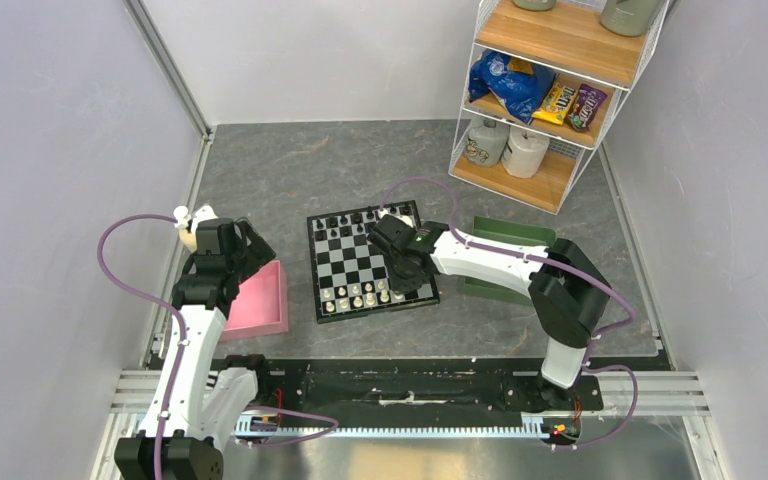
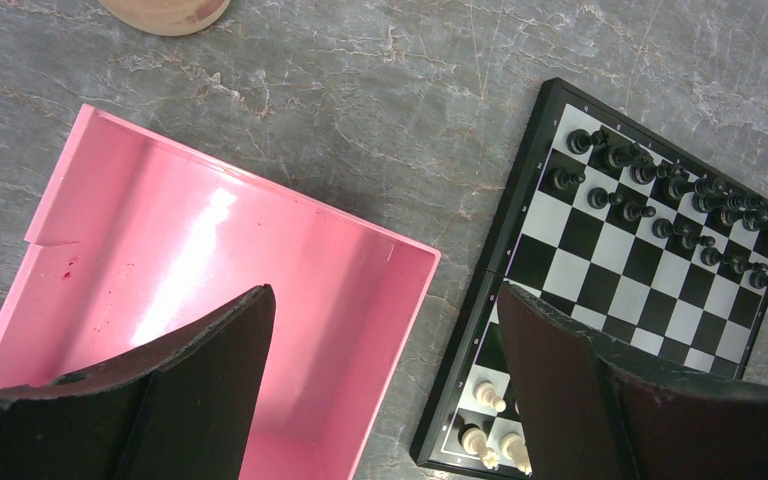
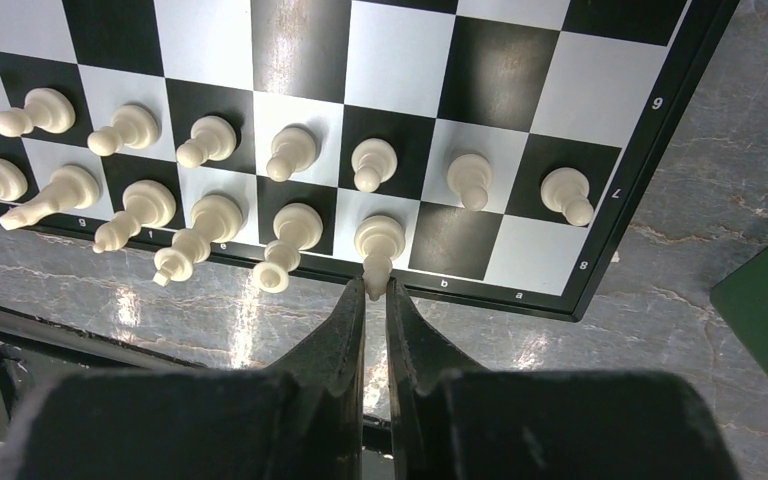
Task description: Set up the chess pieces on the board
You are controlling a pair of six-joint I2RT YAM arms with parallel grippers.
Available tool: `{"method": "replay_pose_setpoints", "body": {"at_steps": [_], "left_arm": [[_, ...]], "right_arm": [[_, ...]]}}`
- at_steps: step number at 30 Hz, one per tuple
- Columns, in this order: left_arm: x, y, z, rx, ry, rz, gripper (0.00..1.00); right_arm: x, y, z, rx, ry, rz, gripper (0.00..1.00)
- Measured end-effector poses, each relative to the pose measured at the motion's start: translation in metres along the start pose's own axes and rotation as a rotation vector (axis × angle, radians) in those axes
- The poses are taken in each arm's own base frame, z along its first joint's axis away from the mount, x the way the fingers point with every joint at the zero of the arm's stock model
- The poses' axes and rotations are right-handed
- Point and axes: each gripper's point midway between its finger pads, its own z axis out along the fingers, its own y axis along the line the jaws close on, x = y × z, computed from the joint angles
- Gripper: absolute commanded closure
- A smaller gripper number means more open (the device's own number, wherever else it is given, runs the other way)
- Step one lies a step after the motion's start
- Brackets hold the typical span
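Nipped tight on cream piece point(image 3: 379, 238), lower centre, by right gripper point(image 3: 376, 292) (left gripper point(image 2: 385, 300) wide, empty); seat centred before releasing

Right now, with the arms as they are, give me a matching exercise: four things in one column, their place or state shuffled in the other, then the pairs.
Things:
1. pink tray
2. green tray
3. left pincer
4. right pincer

Place or state:
A. shut on a white piece at its tip
B. right of the board
C. open wide
D. left of the board

Pairs: 1-D, 2-B, 3-C, 4-A.
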Motion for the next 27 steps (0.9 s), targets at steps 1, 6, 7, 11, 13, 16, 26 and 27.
{"method": "replay_pose_setpoints", "body": {"at_steps": [1,6,7,11,13,16,26,27], "left_arm": [[0.0,0.0,0.0,0.0,0.0,0.0,0.11],[0.0001,0.0,0.0001,0.0,0.0,0.0,0.11],[0.0001,0.0,0.0001,0.0,0.0,0.0,0.11],[0.0001,0.0,0.0001,0.0,0.001,0.0,0.11],[0.0,0.0,0.0001,0.0,0.0,0.0,0.11],[0.0001,0.0,0.0002,0.0,0.001,0.0,0.11],[0.0007,0.0002,0.001,-0.003,0.004,0.001,0.11],[0.0007,0.0002,0.001,-0.003,0.004,0.001,0.11]], "right_arm": [[0.0,0.0001,0.0,0.0,0.0,0.0,0.85],[0.0007,0.0012,-0.0001,-0.006,0.004,0.0,0.83],[0.0011,0.0016,-0.0001,-0.009,0.007,0.0,0.82],[0.001,0.0027,0.0006,-0.012,0.009,0.0,0.8],[0.0014,0.0026,0.0021,-0.01,0.012,-0.001,0.79],[0.0008,0.0035,0.0028,-0.011,0.013,-0.001,0.76],[-0.0018,0.0047,0.0018,-0.013,0.007,-0.005,0.67],[-0.0025,0.0051,0.0013,-0.014,0.006,-0.006,0.67]]}}
